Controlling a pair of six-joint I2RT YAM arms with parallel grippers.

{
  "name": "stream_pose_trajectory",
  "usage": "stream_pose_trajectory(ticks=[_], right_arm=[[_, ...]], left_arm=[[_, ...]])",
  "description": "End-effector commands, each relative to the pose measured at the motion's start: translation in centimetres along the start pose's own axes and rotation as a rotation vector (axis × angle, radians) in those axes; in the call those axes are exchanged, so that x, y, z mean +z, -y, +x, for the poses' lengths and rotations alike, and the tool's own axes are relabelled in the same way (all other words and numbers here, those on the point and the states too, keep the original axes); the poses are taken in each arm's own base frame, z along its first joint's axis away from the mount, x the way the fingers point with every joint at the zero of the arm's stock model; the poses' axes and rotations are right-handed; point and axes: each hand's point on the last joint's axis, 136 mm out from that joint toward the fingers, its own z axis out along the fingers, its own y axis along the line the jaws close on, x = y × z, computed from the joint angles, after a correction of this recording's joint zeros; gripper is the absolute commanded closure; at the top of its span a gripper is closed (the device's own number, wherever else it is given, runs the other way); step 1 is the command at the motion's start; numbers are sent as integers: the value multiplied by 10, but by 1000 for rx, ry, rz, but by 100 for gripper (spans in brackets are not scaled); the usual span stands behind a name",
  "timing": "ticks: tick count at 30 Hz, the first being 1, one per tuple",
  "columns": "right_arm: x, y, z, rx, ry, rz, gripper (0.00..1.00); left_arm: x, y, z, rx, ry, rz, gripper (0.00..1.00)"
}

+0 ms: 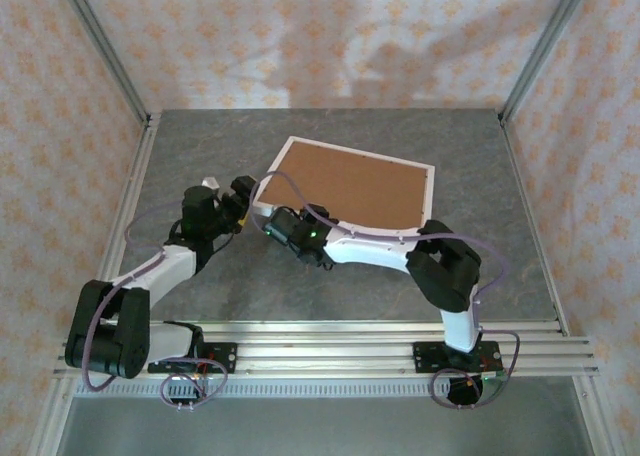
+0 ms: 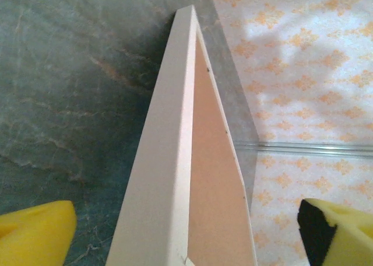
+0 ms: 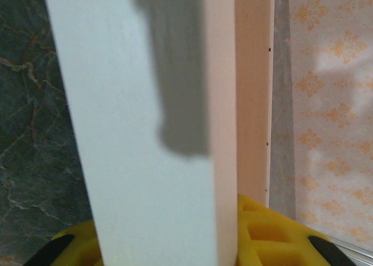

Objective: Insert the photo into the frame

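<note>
Wallpaper (image 1: pixel 300 36) in orange blossom all round, grey marbled worktop (image 1: pixel 200 146) beneath, and in the middle of it, towards the back, lies the frame (image 2: pixel 160 172), turned at an angle, back side up. The brown board (image 1: pixel 350 186) fills it from rim to rim, so if the photo is in there it is covered, and I cannot tell.

Now look at the near-left corner, that's where the action is. Right hand (image 3: pixel 169 242) is on the rim: yellow pads (image 3: pixel 268 231) either side of the white edge, pressed against it, pinching the frame by its border. Going by the dark shadow under the edge in the left wrist view, that corner looks raised a little off the worktop (a judgement; the overhead view is too small to confirm it). Left hand (image 2: pixel 186 225) sits just beside, at the same corner, spread wide, its pads off to either side of the rim and touching nothing.

Why this arrangement? My reading: one hand holds the thin frame tipped so the other is free to work, and the narrow border is the only part that offers a grip. Both arms reach in from the near edge and meet at that one corner, so it's crowded. The wide hand will have to clear the frame without knocking it out of the pinch.
</note>
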Motion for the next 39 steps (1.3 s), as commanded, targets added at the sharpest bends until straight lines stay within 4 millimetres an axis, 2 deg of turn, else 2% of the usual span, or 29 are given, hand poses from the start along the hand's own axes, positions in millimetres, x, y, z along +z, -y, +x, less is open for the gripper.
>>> stream_pose_trajectory(ticks=[1, 6, 11, 14, 19, 24, 32, 36, 39], right_arm=[[-35, 55, -10, 257, 87, -77, 94], [-66, 105, -10, 418, 126, -192, 98], [-95, 143, -17, 589, 176, -306, 100], [-108, 164, -22, 656, 192, -348, 100], [-115, 195, -20, 787, 185, -427, 100], [-131, 227, -23, 930, 260, -511, 100], [-137, 273, -3, 1160, 365, -614, 100], [-150, 307, 1, 1293, 485, -741, 100], [-153, 318, 7, 1338, 516, -774, 100]], left_arm=[[-17, 17, -22, 75, 48, -6, 0], [-48, 29, -57, 109, 170, -21, 0], [-59, 31, -63, 146, 213, -35, 0], [-53, 23, -60, 125, 198, -32, 0], [-34, 11, -49, 69, 125, -11, 0], [-21, 3, -40, 41, 68, 14, 0], [-10, -5, -27, 68, 15, -1, 0], [3, -5, -13, 77, -39, 2, 0], [14, -2, -3, 82, -83, 10, 0]])
